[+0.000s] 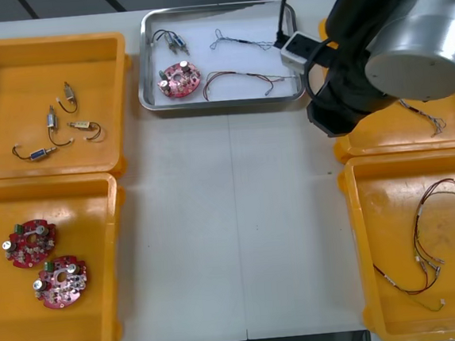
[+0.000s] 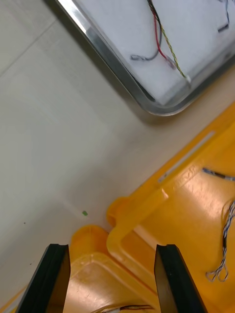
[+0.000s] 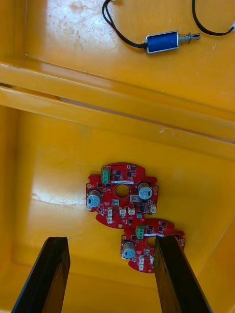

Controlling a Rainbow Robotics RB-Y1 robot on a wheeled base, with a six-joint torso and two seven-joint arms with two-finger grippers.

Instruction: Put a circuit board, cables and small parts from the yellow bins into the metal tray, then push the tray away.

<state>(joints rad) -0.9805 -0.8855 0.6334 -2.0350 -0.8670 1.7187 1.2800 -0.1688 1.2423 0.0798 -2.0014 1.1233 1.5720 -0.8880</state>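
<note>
Tray [image 1: 223, 102], metal, white inside: far middle of counter [image 1: 232, 218]; holds one red circuit board [image 1: 180, 79], red and yellow cable [image 1: 239, 75], blue and white cable [image 1: 236, 40], small metal parts [image 1: 175, 41]. Right end effector [image 2: 111, 249] — released, fingers apart, empty, over the junction of the right yellow bins [image 2: 142, 215], near the tray's corner. Left end effector [image 3: 110, 244] — released, empty, above two more red boards [image 3: 110, 195] in the near left bin [image 3: 49, 161].
</note>
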